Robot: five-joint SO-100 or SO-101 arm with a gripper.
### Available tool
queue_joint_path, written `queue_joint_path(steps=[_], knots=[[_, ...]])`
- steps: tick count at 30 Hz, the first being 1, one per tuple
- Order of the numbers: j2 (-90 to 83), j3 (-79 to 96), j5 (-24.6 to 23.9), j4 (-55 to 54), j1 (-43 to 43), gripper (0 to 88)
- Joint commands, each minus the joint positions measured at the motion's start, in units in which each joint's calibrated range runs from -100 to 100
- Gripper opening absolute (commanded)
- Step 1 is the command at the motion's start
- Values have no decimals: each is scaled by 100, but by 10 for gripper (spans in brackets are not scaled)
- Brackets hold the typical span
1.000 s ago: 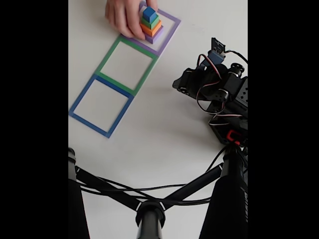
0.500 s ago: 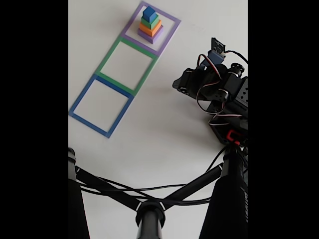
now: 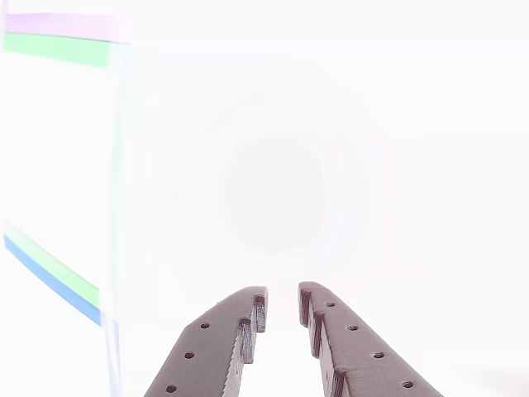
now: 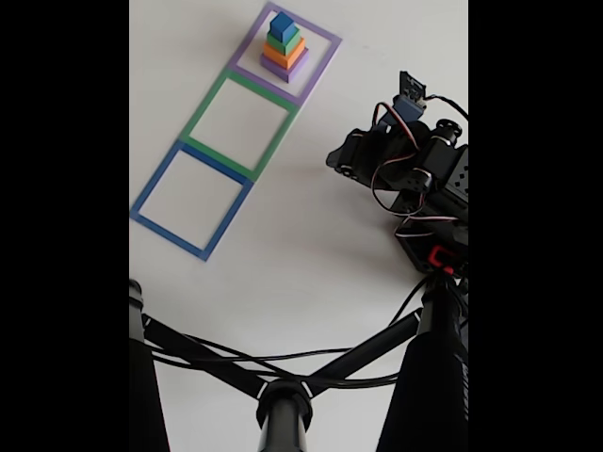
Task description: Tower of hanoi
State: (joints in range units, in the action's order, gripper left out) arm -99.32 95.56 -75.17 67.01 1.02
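The tower of hanoi [image 4: 284, 47] stands stacked at the top of the fixed view: a small blue cube [image 4: 282, 24] on a green cube [image 4: 284, 40], on an orange cube [image 4: 284, 54], on a pale-purple slab [image 4: 287, 68]. It sits inside the purple square outline [image 4: 326, 41]. The arm is folded at the right, and my gripper [image 4: 334, 160] points left, well away from the stack. Seen from the other view, my gripper [image 3: 283, 299] hovers over the white table. Its jaws are almost together with a thin gap, and nothing is between them.
A green outline [image 4: 202, 120] and a blue outline [image 4: 151, 193] lie in a row below the purple one. Their edges show at the left as a green edge [image 3: 58, 51] and a blue edge [image 3: 51, 283]. A black stand with cables [image 4: 283, 400] crosses the bottom.
A person's hand that was on the stack one second ago has gone. The arm and the blocks have not moved.
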Motion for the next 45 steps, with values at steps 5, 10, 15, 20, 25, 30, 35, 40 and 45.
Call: queue_joint_path(steps=[5, 10, 15, 20, 25, 30, 35, 40, 45], knots=[[-59, -47, -31, 92, -64, 2], [-59, -47, -31, 92, -64, 2], [-59, -47, -31, 92, -64, 2], [-59, -47, -31, 92, -64, 2], [-59, -47, -31, 92, -64, 2], [-59, -47, 19, 108, -64, 2], [-59, -47, 104, 108, -141, 2], [-59, -138, -167, 489, -198, 1], [183, -574, 341, 359, -93, 1]])
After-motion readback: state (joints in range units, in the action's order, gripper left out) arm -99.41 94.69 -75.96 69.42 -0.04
